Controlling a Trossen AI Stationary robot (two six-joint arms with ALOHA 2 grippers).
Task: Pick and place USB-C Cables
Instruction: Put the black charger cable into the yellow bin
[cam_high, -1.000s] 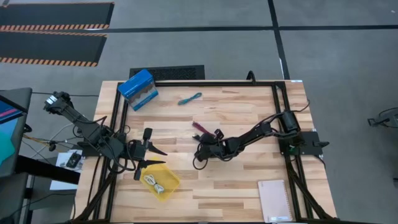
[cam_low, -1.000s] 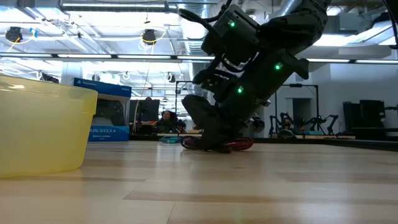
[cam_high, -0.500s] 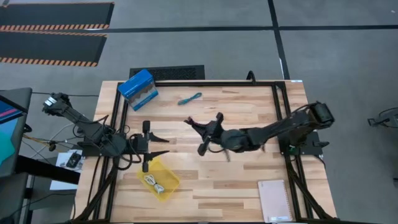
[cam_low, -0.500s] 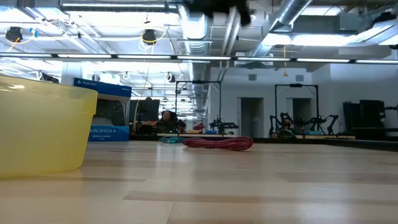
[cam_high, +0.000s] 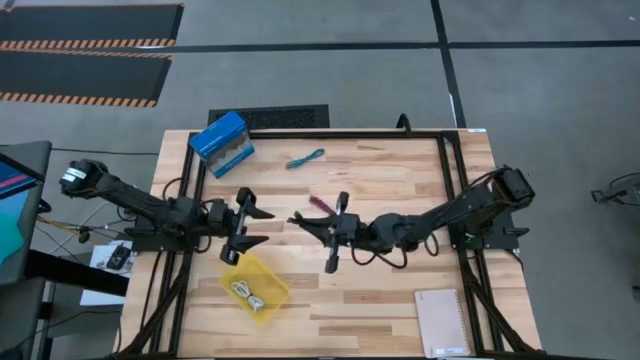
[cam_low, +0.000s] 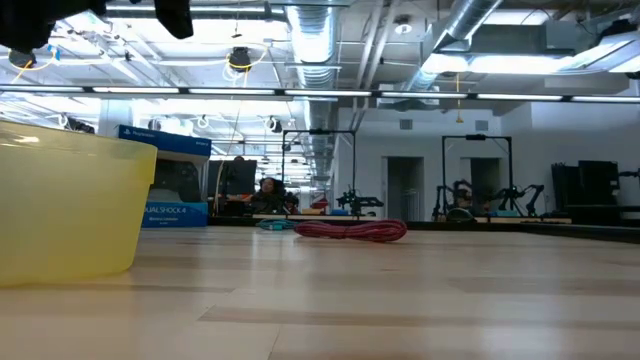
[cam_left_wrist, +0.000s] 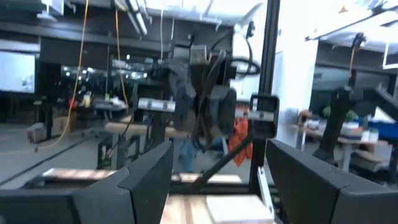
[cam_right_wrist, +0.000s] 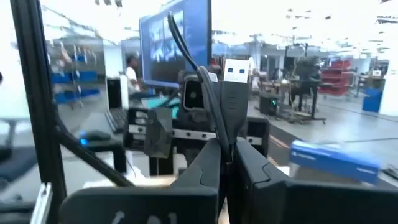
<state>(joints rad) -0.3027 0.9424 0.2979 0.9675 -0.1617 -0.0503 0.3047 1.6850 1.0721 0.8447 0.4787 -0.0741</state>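
Observation:
My right gripper (cam_high: 298, 220) is raised over the table's middle and shut on the black cable (cam_right_wrist: 224, 93), whose plug (cam_right_wrist: 236, 71) sticks out past the fingertips. My left gripper (cam_high: 262, 227) is open and empty, facing it from the left, just beyond the yellow tray (cam_high: 255, 285). The white cable (cam_high: 247, 292) lies in the tray. The dark red cable (cam_high: 320, 205) lies flat on the table just beyond my right gripper; it also shows in the low view (cam_low: 350, 230). The teal cable (cam_high: 305, 158) lies near the far edge. My right gripper pinches the black cable between its two shut fingers, a little below the plug (cam_right_wrist: 227, 134). The fingers lie about level and point toward the table's left. The plug end and a loop of cord (cam_right_wrist: 186, 43) stand out beyond the fingertips, lifted clear of the table.
A blue box (cam_high: 222, 142) stands at the far left corner. A pale notebook (cam_high: 442, 322) lies at the near right corner. A dark frame (cam_high: 445, 180) runs round the table's edges. Bare wood lies between the tray and the notebook.
My right gripper has risen from the table beside the dark red cable with the black cable and has gone toward the table's left, toward my left gripper. My left gripper has gone a little toward the far edge. The dark red cable has stayed put.

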